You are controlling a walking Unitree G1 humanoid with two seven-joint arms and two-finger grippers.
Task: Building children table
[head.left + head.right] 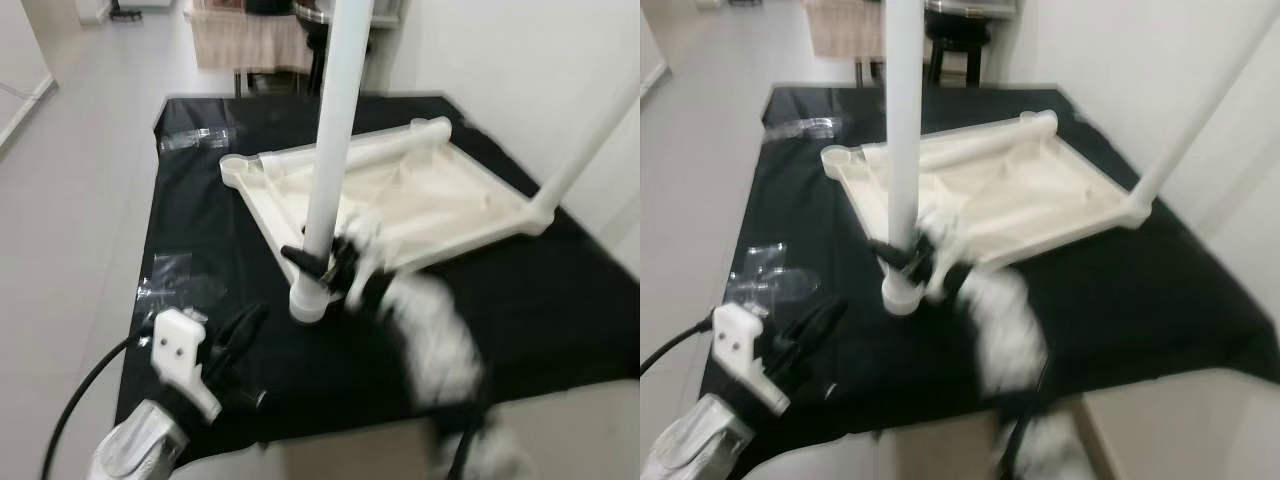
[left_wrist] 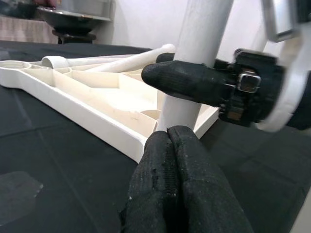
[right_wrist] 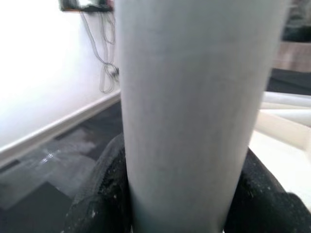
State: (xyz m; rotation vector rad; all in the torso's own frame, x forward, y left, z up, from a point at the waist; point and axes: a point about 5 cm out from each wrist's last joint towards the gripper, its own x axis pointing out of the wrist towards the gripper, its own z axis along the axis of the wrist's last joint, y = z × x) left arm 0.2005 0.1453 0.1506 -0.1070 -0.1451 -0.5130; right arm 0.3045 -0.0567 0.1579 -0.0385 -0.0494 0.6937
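The upright white plastic tube leg [image 1: 335, 140] is being pinched near its base by the right tool [image 1: 322, 262], at the nearest corner of the upturned cream tabletop [image 1: 400, 195]; the left tool [image 2: 177, 160], pressed together, is being held just beside that corner.

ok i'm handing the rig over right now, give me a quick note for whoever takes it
Right pincer: shut on the upright white leg, low down near its base at the near corner of the table top. The arm is blurred.
Left pincer: shut, holding nothing, over the black mat just in front of that corner.
Upturned white table top lies on the mat. A second leg stands at its right corner; a third leg lies loose inside the frame along the far edge.
Done: two legs standing in corners; how firmly they are seated cannot be told.
Left: finish the held leg, then fit the loose one.
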